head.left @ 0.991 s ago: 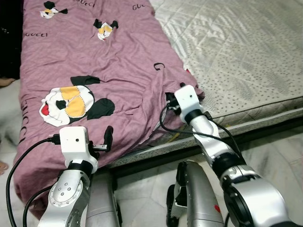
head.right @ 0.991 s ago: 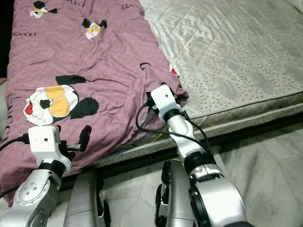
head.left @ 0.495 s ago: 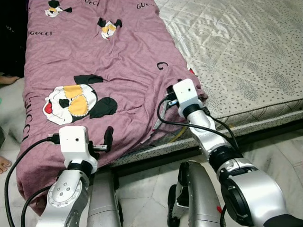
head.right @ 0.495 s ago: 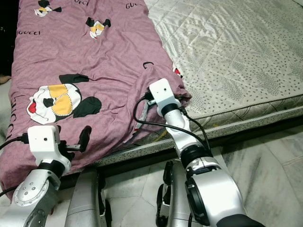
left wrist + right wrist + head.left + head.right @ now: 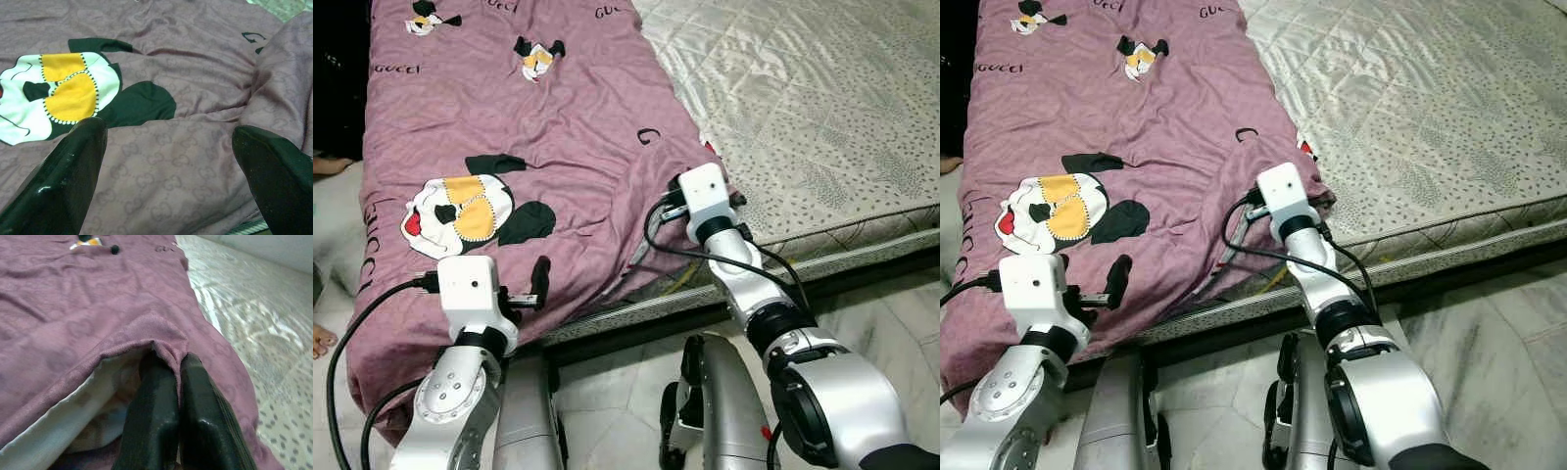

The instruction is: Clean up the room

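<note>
The bare mattress [image 5: 822, 108] on the robot's right lay flat and open, giving free passage over it. A purple blanket [image 5: 509, 127] covered the bed's left half, its bunched fold [image 5: 146, 335] rising against the right gripper's fingers [image 5: 195, 401]. Below the bed edge, the tiled floor [image 5: 891, 304] lay open beside the robot's own legs [image 5: 720, 401].

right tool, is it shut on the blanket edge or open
Shut on it. In the right wrist view the right tool has both fingers pressed together with a fold of the purple blanket pinched between them.
</note>
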`<state>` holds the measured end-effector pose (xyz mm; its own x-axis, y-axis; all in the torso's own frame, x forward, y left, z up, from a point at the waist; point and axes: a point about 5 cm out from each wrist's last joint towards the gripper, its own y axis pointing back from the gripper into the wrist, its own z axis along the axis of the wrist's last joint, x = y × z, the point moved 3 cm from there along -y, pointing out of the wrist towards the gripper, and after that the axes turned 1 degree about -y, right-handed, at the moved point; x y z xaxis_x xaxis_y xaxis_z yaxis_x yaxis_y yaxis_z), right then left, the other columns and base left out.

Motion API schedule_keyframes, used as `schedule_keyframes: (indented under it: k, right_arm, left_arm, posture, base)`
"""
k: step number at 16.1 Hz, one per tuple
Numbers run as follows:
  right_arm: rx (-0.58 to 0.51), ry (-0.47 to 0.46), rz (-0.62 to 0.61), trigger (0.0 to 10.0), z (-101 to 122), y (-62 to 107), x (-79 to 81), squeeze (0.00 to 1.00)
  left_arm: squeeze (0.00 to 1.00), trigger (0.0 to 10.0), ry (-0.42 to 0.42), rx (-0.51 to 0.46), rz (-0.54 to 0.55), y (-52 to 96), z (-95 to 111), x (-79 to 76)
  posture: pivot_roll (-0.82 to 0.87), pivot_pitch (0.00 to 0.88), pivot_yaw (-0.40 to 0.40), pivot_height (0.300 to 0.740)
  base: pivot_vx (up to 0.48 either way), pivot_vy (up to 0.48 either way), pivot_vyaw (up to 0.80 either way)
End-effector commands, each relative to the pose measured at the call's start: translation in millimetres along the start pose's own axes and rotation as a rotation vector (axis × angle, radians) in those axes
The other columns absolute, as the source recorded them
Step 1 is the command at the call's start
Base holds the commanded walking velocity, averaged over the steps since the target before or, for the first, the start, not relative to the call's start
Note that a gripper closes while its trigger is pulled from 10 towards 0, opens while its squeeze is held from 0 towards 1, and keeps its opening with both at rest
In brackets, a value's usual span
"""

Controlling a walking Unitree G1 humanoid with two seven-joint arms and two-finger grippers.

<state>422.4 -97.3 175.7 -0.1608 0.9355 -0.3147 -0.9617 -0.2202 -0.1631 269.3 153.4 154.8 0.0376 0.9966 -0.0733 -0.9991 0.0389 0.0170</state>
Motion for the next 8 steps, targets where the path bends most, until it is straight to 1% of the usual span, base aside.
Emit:
schedule_keyframes:
  k: [1,2,3,5,8]
  right_arm:
    - [0.037,-0.03,-0.015,0.0,-7,1.5,-2.4,0.0]
    - [0.063,-0.082,-0.043,0.0,-12,2.6,-11.8,0.0]
    - [0.069,-0.089,-0.048,0.0,-13,3.1,-14.6,0.0]
    - [0.096,-0.114,-0.074,0.0,-26,11.8,-31.6,0.0]
    - [0.116,-0.143,-0.116,0.0,-40,23.5,-52.1,0.0]
  left_arm:
    - [0.0,10.0,-0.003,0.014,0.005,0.8,-5,0.3]
    - [0.0,10.0,0.011,-0.001,0.005,-4.0,-4,-3.2]
    - [0.0,10.0,0.015,-0.005,0.006,-5.8,-4,-4.4]
    - [0.0,10.0,0.026,-0.017,0.022,-8.0,-5,-2.7]
    - [0.0,10.0,0.035,-0.024,0.037,-10.3,-9,-0.4]
  posture:
    - [0.24,0.307,0.02,0.551]
    - [0.23,0.294,0.003,0.551]
    - [0.22,0.29,-0.004,0.551]
    - [0.2,0.269,-0.029,0.551]
    - [0.16,0.245,-0.042,0.551]
  base:
    - [0.0,0.0,0.0]
    - [0.0,0.0,0.0]
    - [0.0,0.0,0.0]
    - [0.0,0.0,0.0]
    - [0.0,0.0,0.0]
